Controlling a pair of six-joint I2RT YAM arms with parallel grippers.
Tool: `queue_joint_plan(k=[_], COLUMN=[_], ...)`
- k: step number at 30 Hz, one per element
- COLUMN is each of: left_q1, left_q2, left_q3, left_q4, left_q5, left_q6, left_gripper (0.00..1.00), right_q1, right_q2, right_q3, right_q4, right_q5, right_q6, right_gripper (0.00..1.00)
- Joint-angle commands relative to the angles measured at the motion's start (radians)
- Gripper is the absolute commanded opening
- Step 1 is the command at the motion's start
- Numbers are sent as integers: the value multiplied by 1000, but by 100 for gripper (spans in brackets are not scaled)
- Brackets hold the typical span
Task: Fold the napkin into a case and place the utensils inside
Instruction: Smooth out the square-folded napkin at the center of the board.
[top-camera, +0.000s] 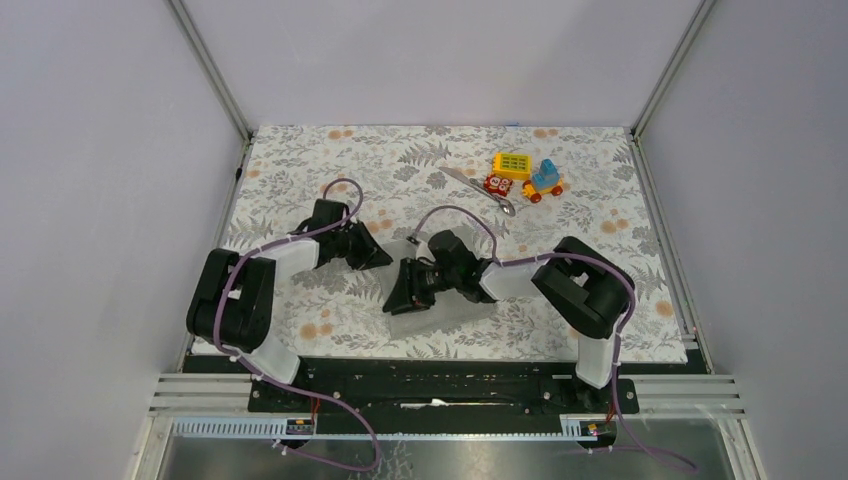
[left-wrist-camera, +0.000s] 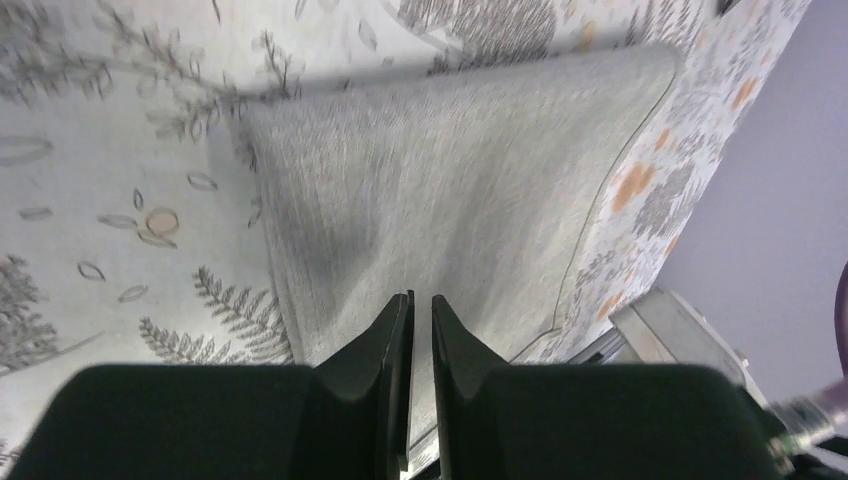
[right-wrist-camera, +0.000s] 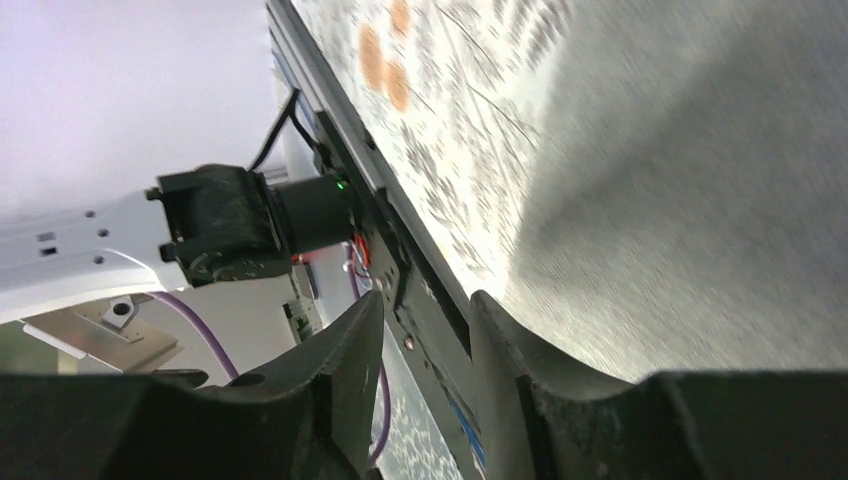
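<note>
The grey napkin (left-wrist-camera: 450, 190) lies flat on the floral tablecloth near the table's front edge, faint in the top view (top-camera: 455, 315). My left gripper (left-wrist-camera: 421, 300) hovers over its back-left corner, the jaws a narrow slit apart with nothing between them. My right gripper (right-wrist-camera: 425, 310) is low at the napkin's (right-wrist-camera: 700, 200) edge, jaws apart and empty, both fingers above the cloth. In the top view the left gripper (top-camera: 375, 255) and right gripper (top-camera: 400, 295) are close together mid-table. A silver spoon (top-camera: 480, 189) lies at the back.
Colourful toy blocks (top-camera: 515, 165) and a toy car (top-camera: 545, 180) sit beside the spoon at the back right. The black and metal front rail (right-wrist-camera: 400, 260) runs just past the napkin. The left arm's white link (right-wrist-camera: 90, 250) shows in the right wrist view.
</note>
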Motion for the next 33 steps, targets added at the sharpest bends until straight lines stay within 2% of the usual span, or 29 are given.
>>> queue_joint_plan(k=[1, 5, 10, 12, 15, 18, 21, 25, 28, 33], left_q1=[33, 39, 45, 45, 41, 40, 40, 43, 43, 53], left_q2=[40, 127, 208, 185, 116, 42, -3, 71, 148, 222], left_q3=[56, 58, 84, 97, 134, 170, 185, 230, 250, 274], left_q4=[22, 34, 19, 10, -32, -99, -114, -107, -53, -46], left_q5=[-7, -101, -150, -148, -108, -68, -29, -10, 10, -52], left_q6=[15, 27, 54, 60, 87, 110, 115, 106, 78, 77], left_gripper=[15, 14, 11, 12, 21, 30, 34, 31, 27, 24], right_q1=[30, 71, 101, 93, 62, -31, -177, -308, -368, -438], right_q2=[61, 132, 119, 63, -40, -118, -128, -57, 37, 137], right_q3=[124, 135, 115, 143, 209, 201, 184, 256, 347, 402], right_q4=[-54, -33, -28, -88, -265, -322, -322, -324, -322, -272], right_q5=[9, 21, 52, 58, 100, 128, 85, 49, 9, -22], right_q6=[-61, -42, -26, -62, -172, -231, -249, -300, -298, -276], right_gripper=[45, 45, 45, 48, 59, 69, 77, 88, 89, 89])
